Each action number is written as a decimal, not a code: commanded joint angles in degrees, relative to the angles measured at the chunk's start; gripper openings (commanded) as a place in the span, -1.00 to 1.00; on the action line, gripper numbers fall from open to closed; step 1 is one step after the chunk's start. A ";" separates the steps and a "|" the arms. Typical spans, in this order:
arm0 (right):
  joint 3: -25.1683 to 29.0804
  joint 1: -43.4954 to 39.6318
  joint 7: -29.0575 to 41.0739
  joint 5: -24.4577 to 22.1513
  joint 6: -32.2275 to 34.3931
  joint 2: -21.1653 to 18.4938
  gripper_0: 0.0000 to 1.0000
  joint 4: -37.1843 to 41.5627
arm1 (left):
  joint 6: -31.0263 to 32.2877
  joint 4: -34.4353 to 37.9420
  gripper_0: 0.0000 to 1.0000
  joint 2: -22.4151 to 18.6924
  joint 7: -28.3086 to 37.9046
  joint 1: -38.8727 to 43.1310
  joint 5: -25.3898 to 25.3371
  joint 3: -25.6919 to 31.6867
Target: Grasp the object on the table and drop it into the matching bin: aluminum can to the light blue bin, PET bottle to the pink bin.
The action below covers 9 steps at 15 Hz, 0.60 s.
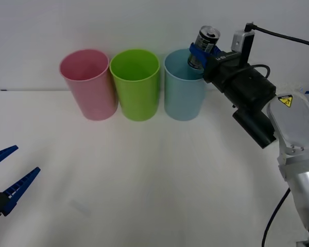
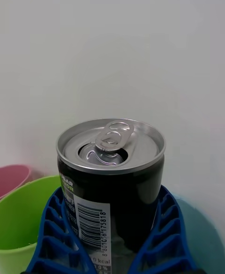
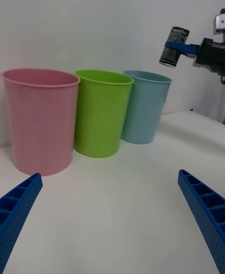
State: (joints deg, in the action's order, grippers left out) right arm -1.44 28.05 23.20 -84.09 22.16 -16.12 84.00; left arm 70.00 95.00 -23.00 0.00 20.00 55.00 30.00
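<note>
Up at the far right of the bin row, the right gripper (image 1: pixel 200 55) is clamped on the aluminum can (image 1: pixel 205 45), its blue ribbed fingers (image 2: pixel 54 236) pressed against the can's dark sides; the can is held in the air, tilted a little in the front view, with its silver pull-tab top showing and a barcode on its label; it hangs over the right-hand edge of the light blue bin (image 1: pixel 183 95), above the rim and not inside; from the left wrist view the can (image 3: pixel 174 46) appears above and just to one side of the bin's rim, clear of it. Three bins stand in a row at the back of the table (image 1: pixel 144 175): the pink bin (image 1: pixel 89 85) at the left end, a lime green bin (image 1: pixel 136 85) in the middle, the light blue bin at the right; neighbours are close together. The left gripper (image 1: pixel 7 180) is held raised above the near left edge of the table, its two blue fingers spread apart and holding nothing, well apart from the bins.
</note>
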 commanded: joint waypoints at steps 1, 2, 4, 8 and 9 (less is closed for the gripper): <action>0.47 3.85 -0.26 -1.16 -1.24 1.62 -1.00 -4.72 | 0.00 0.00 1.00 0.00 0.00 0.00 0.00 0.00; 0.47 4.64 -0.35 -1.60 -1.86 1.97 -1.00 -5.77 | 0.00 0.00 1.00 0.00 0.00 0.00 0.00 0.00; 0.83 7.19 -0.52 -2.31 -2.73 2.67 -1.00 -8.85 | 0.00 0.00 1.00 0.00 0.00 0.00 0.00 0.00; 1.18 10.27 -1.05 -3.10 -4.32 3.90 -1.00 -13.07 | 0.00 0.00 1.00 0.00 0.00 0.00 0.00 0.00; 1.18 10.27 -1.05 -3.27 -4.32 3.99 -1.00 -13.16 | 0.00 0.00 1.00 0.00 0.00 0.00 0.00 0.00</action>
State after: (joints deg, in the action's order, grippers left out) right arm -0.27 38.28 22.17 -87.19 17.90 -12.21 70.95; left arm 70.00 95.00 -23.00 0.00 20.00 55.00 30.00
